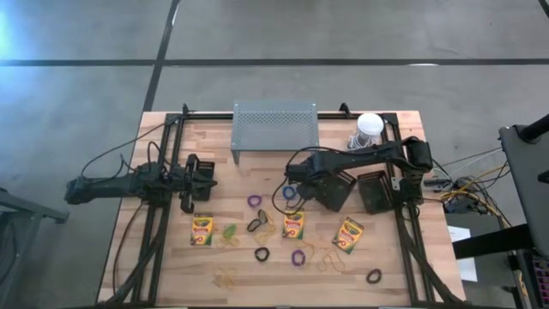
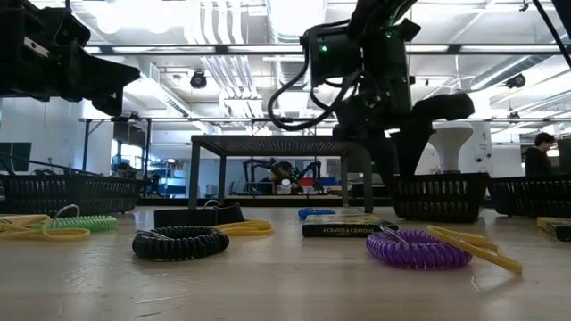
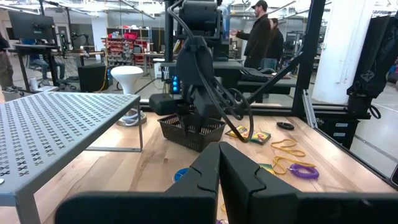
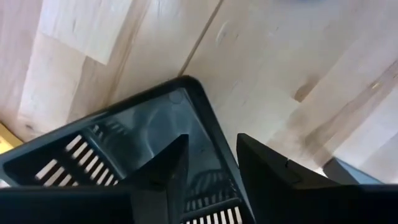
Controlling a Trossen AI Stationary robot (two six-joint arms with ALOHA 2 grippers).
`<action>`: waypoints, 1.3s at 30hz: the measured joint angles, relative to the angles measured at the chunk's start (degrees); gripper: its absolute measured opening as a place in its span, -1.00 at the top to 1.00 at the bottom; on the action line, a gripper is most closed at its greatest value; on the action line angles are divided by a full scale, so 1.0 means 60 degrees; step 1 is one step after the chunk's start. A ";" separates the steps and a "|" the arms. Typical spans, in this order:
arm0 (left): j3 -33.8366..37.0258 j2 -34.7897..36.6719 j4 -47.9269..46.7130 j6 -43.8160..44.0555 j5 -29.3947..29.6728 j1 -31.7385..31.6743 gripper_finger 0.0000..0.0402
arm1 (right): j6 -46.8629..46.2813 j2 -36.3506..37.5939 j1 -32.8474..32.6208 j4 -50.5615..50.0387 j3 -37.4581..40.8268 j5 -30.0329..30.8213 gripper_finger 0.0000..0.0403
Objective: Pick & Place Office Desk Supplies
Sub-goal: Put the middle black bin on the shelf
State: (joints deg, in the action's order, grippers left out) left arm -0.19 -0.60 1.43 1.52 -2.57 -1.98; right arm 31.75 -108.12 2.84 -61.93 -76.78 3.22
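Note:
Three yellow-and-green crayon boxes [image 1: 202, 230] [image 1: 293, 225] [image 1: 348, 234] lie flat on the wooden table among small loop bands, such as a purple one [image 1: 298, 257] and a black one [image 1: 261, 254], and tan rubber bands [image 1: 227, 276]. My right gripper [image 4: 212, 142] points down over a black basket [image 1: 336, 190] at mid-table. It is open, with one finger inside the basket and one outside, straddling the wall [image 4: 205, 118] next to a corner. I cannot tell whether either finger touches the wall. My left gripper [image 3: 219, 168] waits shut at the table's left, holding nothing.
A second black basket [image 1: 375, 190] stands just right of the first. The grey mesh rack [image 1: 274, 129] stands at the far middle, and a white-domed round object [image 1: 369, 129] at the far right. Black frame rails [image 1: 154, 240] run along both sides of the table.

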 joint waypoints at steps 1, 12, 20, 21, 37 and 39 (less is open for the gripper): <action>0.0000 0.0000 0.0000 0.0000 0.0003 0.0000 0.92 | 0.0067 0.0000 -0.0002 0.0053 0.0061 0.0000 0.43; 0.0000 0.0000 0.0000 0.0000 0.0003 0.0000 0.92 | -0.0166 0.0000 0.0009 0.0279 0.0172 -0.0037 0.88; 0.0000 0.0000 -0.0001 0.0001 0.0001 0.0004 0.92 | -0.1012 0.0000 0.0012 0.0341 -0.1108 -0.0426 0.92; 0.0000 0.0000 0.0000 0.0000 0.0000 0.0004 0.92 | -0.1058 0.0000 0.0016 0.0326 -0.1342 -0.0663 0.92; 0.0000 0.0000 -0.0004 0.0004 0.0000 0.0004 0.92 | -0.1556 0.0000 0.1161 0.0181 -0.7052 -0.1795 0.92; 0.0000 0.0000 -0.0004 0.0004 0.0002 0.0004 0.92 | -0.1513 -0.0071 0.1675 0.0169 -0.7758 -0.1240 0.92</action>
State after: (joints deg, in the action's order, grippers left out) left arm -0.19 -0.60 1.41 1.54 -2.56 -1.96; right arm 22.67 -108.54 12.89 -60.91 -123.33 -4.21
